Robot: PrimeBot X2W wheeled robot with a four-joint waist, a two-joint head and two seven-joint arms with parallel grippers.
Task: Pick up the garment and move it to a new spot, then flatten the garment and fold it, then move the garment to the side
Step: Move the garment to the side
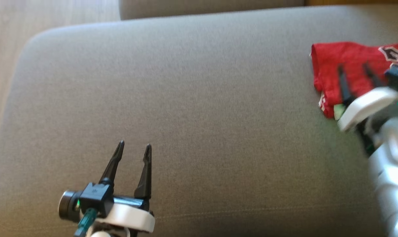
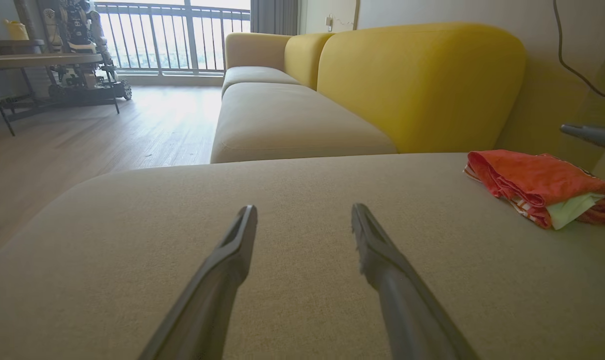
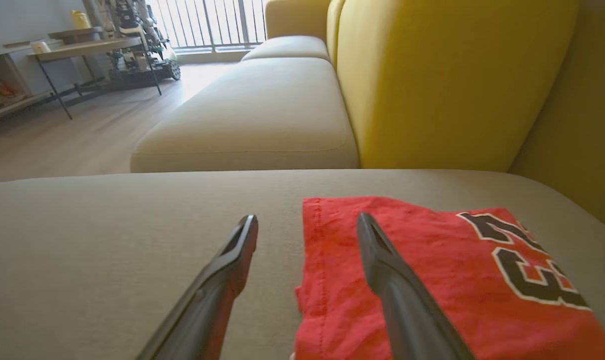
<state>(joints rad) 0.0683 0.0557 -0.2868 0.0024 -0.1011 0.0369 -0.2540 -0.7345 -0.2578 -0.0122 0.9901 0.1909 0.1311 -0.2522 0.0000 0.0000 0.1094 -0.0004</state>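
Looking down from the head, we find our left pincer nearest to us. Its two dark fingers are spread apart and hold nothing, over the bare grey-beige seat cushion, well to the left of the garment. Our right pincer is in the air well above the garment, and its fingers are parted too, gripping nothing. From its own wrist, one finger lies over the red cloth and the other over bare cushion just left of the garment's edge. Neither finger touches.

The garment is red and folded into a compact rectangle, lying flat near the right-hand end of the cushion. Along its right side run large black characters outlined in white. They are seen at a slant and partly cut off, so we cannot read them with confidence. At the garment's near folded edge, the left wrist view shows a pale green patch.

Just behind the garment rises a yellow backrest. Beyond the garment lie a second seat cushion and then wooden floor. Farther off are a dark-legged tabletop and a window railing.
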